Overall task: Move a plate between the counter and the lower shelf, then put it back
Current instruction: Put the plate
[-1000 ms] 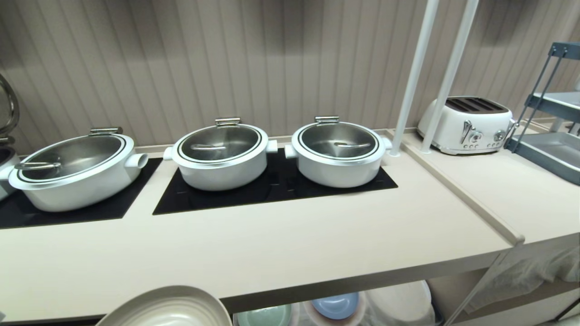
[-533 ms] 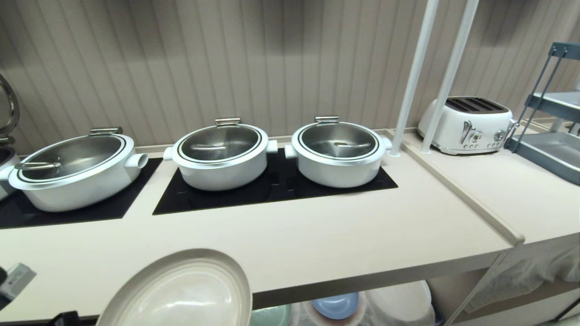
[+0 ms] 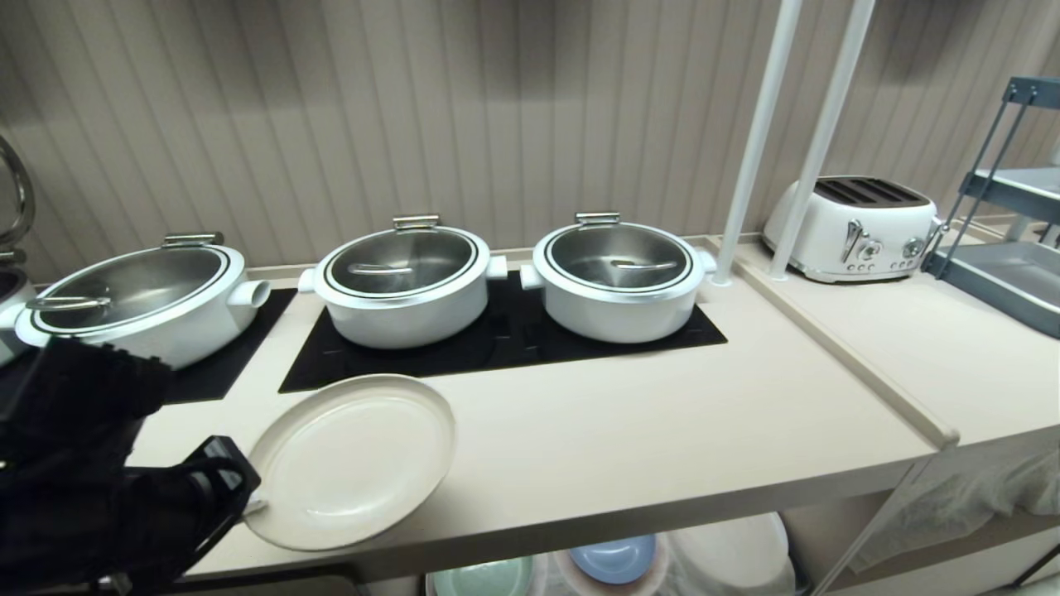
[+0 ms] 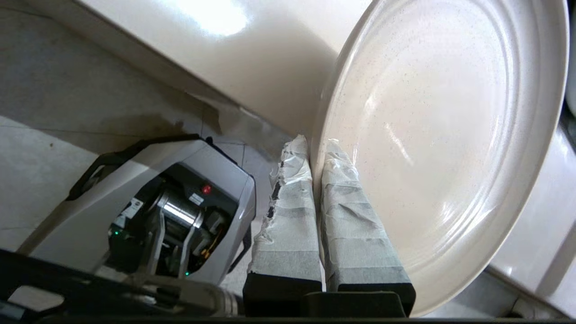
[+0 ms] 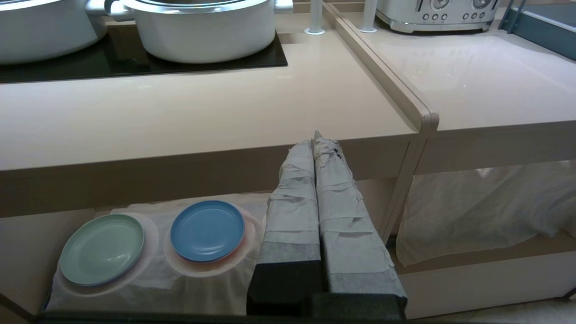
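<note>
Round cream-beige plate (image 3: 352,459) with low rim, near-flat over the pale counter (image 3: 629,430) front edge; lower shelf (image 5: 27,252) beneath

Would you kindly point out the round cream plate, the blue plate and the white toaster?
round cream plate (image 3: 352,459), head view, centre of its face.
blue plate (image 5: 207,230), right wrist view, centre.
white toaster (image 3: 853,228), head view, front side.

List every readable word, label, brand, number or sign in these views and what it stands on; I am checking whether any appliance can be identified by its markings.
None can be read.
White toaster with chrome lever and dials: marks around the dials too small to read.
Grey robot base with red and green lights: small white stickers, blurred.
Three white lidded pots, round cream-beige plate, pale beige counter: no text visible.
</note>
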`<state>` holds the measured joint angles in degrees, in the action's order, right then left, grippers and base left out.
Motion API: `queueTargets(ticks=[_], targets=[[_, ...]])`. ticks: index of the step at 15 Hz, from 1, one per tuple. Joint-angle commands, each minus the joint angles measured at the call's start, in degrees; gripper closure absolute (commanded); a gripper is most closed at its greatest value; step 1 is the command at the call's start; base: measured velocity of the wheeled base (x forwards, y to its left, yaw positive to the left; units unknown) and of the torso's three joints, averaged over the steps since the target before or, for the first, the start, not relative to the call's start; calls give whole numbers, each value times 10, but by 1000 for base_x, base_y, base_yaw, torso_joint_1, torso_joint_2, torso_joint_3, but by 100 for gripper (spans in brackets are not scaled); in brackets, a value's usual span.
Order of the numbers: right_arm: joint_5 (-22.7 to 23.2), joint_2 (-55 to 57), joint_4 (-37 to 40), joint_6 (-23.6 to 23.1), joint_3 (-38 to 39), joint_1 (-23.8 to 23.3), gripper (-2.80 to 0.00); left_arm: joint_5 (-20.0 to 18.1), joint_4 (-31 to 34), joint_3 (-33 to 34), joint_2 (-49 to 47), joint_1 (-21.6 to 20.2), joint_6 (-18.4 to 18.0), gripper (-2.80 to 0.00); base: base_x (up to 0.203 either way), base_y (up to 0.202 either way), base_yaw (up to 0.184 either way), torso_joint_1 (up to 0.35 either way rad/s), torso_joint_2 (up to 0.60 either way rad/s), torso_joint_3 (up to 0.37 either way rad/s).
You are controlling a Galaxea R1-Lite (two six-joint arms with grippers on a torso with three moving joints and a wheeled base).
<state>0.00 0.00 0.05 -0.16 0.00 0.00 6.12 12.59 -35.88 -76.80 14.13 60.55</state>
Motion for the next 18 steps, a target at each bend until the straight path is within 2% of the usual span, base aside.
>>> queueTargets(ticks=[1, 7, 11, 18], targets=[[0, 0, 0, 0, 0, 0, 0, 0, -23, -9, -73, -25, 3, 0, 0, 0, 0, 0, 0, 0], [0, 0, 0, 0, 0, 0, 0, -2, -84, -18, -184, -71, 11, 0, 0, 0, 0, 0, 0, 0], [0, 0, 0, 0, 0, 0, 0, 0, -153, -25, -242, -78, 7, 0, 0, 0, 0, 0, 0, 0], [0, 0, 0, 0, 0, 0, 0, -1, -158, -59, -303, -87, 7, 0, 0, 0, 0, 0, 0, 0]])
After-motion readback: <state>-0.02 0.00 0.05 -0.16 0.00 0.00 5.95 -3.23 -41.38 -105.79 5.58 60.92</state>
